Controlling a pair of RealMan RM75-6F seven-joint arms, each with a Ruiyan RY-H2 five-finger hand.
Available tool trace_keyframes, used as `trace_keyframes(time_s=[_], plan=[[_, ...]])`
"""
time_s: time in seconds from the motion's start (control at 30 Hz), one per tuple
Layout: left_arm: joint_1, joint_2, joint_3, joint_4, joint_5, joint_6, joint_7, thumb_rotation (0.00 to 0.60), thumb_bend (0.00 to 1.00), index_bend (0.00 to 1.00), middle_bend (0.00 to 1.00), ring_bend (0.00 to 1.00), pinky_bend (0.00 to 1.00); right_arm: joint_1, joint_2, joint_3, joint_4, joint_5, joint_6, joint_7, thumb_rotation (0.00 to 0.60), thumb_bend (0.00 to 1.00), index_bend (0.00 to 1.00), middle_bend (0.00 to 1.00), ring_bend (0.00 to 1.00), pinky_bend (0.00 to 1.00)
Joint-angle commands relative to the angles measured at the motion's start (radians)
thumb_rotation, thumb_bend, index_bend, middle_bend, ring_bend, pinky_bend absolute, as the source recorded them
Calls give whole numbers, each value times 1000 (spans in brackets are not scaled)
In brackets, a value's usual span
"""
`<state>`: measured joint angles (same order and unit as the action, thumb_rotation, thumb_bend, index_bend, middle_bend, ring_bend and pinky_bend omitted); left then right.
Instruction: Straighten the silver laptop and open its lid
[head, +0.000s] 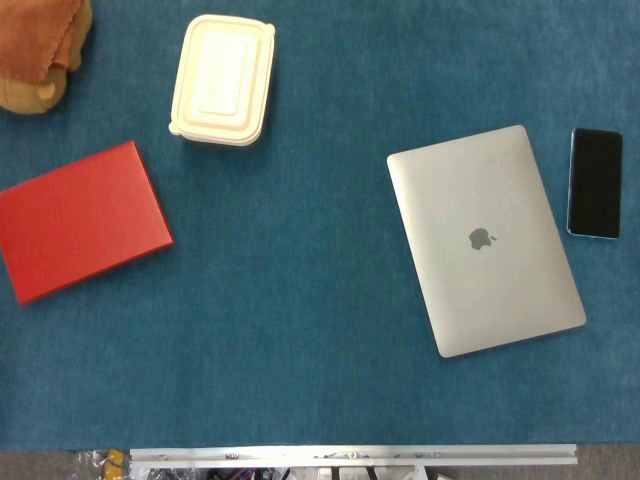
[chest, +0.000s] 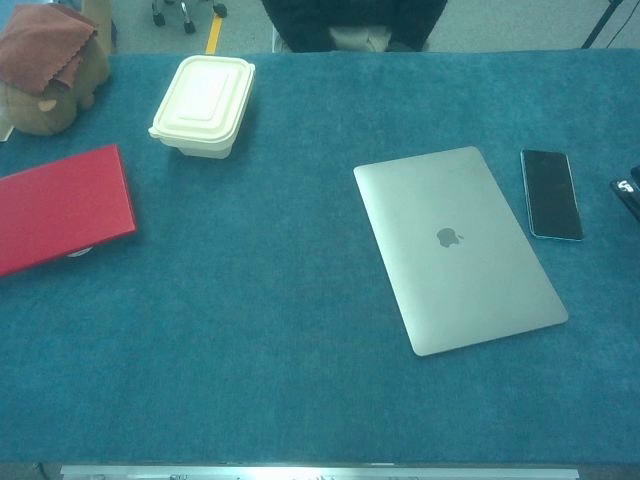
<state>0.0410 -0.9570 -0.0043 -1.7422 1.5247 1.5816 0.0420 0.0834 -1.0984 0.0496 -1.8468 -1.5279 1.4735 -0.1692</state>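
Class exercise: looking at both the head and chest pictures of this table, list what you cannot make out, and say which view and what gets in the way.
- Both hands: in neither view.
- Red folder: left end cut by the frame edge in both views.
- Stuffed toy: mostly covered by a brown cloth; cropped in the head view.
- Black object: chest view, cut by the right edge, unidentifiable.
- Silver laptop: lid closed, so screen and keyboard are hidden.

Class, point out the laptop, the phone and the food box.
laptop (head: 485, 240), head view, lid by the logo
phone (head: 595, 183), head view, screen centre
food box (chest: 204, 103), chest view, lid centre
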Motion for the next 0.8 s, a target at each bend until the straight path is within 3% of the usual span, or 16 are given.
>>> trace_keyframes(time_s=[0.03, 0.57, 0.8], plan=[[0, -1, 1, 0, 1, 0, 2, 600, 138, 10, 0, 0, 0, 1, 0, -1, 1, 0, -2, 2, 600, 336, 0, 53, 0, 45], [-6, 5, -2, -6, 5, -5, 11, 600, 138, 10, 0, 0, 0, 37, 24, -5, 38, -42, -46, 47, 600, 332, 0, 53, 0, 45], [-13, 10, -4, -17, 7, -9, 26, 600, 137, 11, 0, 0, 0, 88, 53, -37, 99, -148, -104, 61, 600, 130, 0, 53, 0, 45]])
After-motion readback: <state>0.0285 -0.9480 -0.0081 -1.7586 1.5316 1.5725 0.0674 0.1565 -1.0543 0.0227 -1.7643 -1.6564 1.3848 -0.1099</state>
